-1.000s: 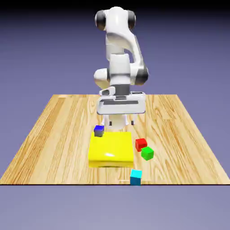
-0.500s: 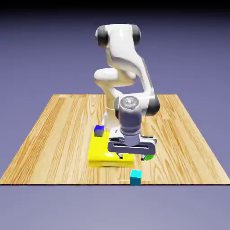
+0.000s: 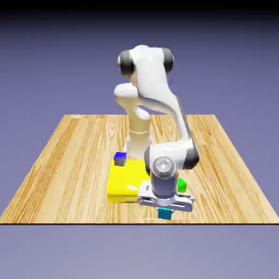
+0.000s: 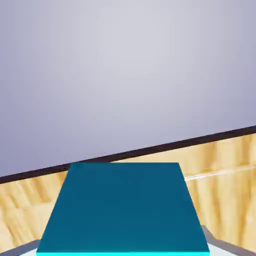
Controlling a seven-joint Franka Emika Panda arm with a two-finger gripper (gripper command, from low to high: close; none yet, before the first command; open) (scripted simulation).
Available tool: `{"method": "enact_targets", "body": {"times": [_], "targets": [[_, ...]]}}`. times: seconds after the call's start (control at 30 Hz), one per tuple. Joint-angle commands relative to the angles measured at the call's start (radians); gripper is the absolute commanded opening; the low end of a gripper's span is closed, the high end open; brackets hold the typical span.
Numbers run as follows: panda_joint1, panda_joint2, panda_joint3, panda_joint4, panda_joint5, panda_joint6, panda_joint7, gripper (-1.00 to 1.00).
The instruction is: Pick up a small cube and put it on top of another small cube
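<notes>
The end effector point(image 3: 164, 210) is lowered at the desk's point(image 3: 65, 163) near edge, its fingers pinching the cyan cube point(image 3: 164, 213). In the hand view the cyan cube point(image 4: 125, 210) fills the lower frame. Relative to the yellow block point(image 3: 128, 182): the cyan cube lies just in front and toward the exterior view's right, the green cube point(image 3: 182, 185) beside it, and the blue cube point(image 3: 120, 158) at its far left corner.

Glossy white arm point(image 3: 155, 92) with dark grey joint caps.

We see a rendered simulation, not a real room: a wood-grain bench point(image 3: 65, 163) floats before a flat blue-violet backdrop point(image 3: 43, 65), bearing flatly coloured blocks point(image 3: 133, 182) and a smooth white arm point(image 3: 152, 92); perhaps a virtual test stage.
</notes>
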Motion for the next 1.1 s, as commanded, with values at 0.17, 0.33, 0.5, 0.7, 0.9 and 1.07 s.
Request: {"method": "enact_targets", "body": {"times": [0.17, 0.33, 0.5, 0.7, 0.9, 1.07], "targets": [[0.023, -0.177, 0.084, -0.217, -0.037, 0.037, -0.101, -1.0], [0.042, -0.324, 0.154, -0.399, -0.066, 0.069, -0.186, -1.0], [0.061, -0.472, 0.224, -0.58, -0.094, 0.1, -0.271, -1.0], [0.084, -0.649, 0.308, -0.797, -0.128, 0.138, -0.373, -1.0], [0.093, -0.514, 0.278, -0.848, -0.211, 0.312, -0.312, -1.0], [0.093, -0.512, 0.278, -0.848, -0.212, 0.314, -0.311, 1.0]]}}
